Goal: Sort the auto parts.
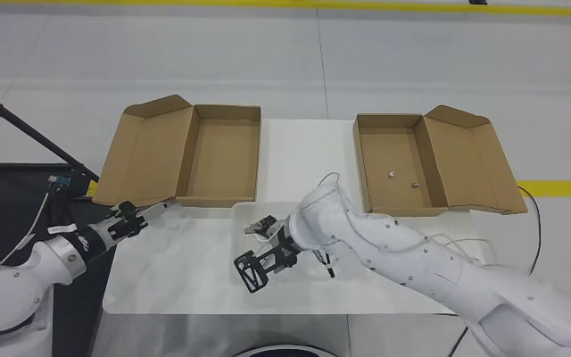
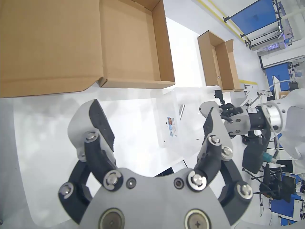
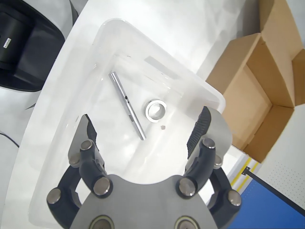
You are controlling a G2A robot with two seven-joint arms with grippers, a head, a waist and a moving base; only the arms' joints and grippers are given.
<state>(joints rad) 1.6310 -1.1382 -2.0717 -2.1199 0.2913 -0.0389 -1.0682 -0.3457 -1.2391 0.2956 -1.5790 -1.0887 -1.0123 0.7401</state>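
A clear plastic bin [image 3: 209,89] sits mid-table between two cardboard boxes. In it lie a slim metal rod [image 3: 126,106] and a metal ring [image 3: 156,110], side by side. My right gripper [image 3: 145,117] hovers open just above them, holding nothing; from above it [image 1: 252,247] is over the bin [image 1: 245,210]. My left gripper [image 2: 153,109] is open and empty at the table's left edge [image 1: 159,210], facing the bin [image 2: 166,125] and well short of it. The right-hand box [image 1: 397,165] holds two small parts [image 1: 391,174]; I see nothing in the left-hand box [image 1: 219,152].
Both boxes have their lids folded outward. The left box [image 2: 133,41] lies just beyond my left gripper, its lid flap [image 1: 143,156] overhanging the table's left side. The right gripper [image 2: 228,115] is over the bin. White table [image 1: 178,277] runs along the front.
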